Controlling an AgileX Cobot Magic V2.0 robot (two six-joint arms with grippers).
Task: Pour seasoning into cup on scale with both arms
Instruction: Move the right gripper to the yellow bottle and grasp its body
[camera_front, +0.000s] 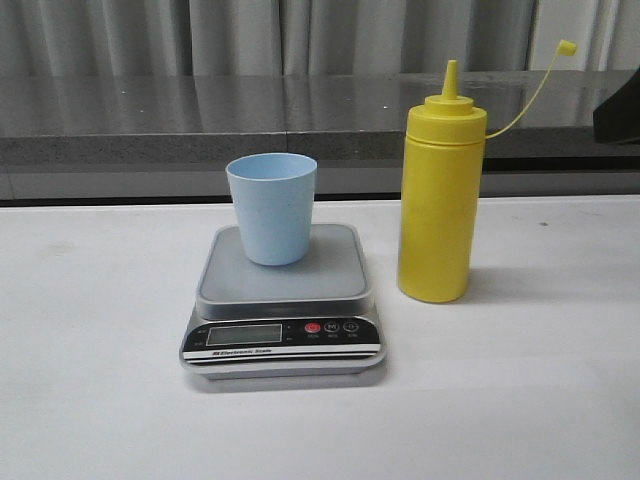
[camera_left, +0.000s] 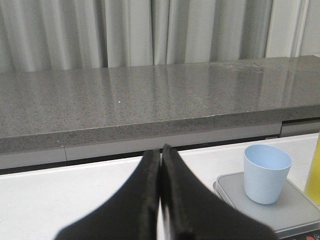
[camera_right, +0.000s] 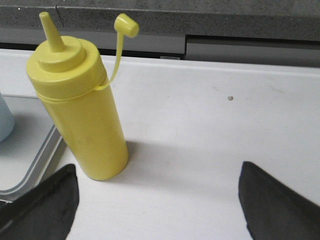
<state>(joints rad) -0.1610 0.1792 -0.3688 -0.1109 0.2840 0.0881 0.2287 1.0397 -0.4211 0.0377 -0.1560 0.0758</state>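
The pale blue cup stands upright on the grey platform of the scale in the middle of the white table. The yellow seasoning bottle stands upright right of the scale, its cap hanging off on its tether. My left gripper is shut and empty, well left of the cup. My right gripper is open wide and empty, its fingers above the table with the bottle near the one finger. Only part of my right gripper shows in the front view.
A grey stone ledge runs along the back of the table, with a curtain behind it. Part of my right gripper shows at the far right edge of the front view.
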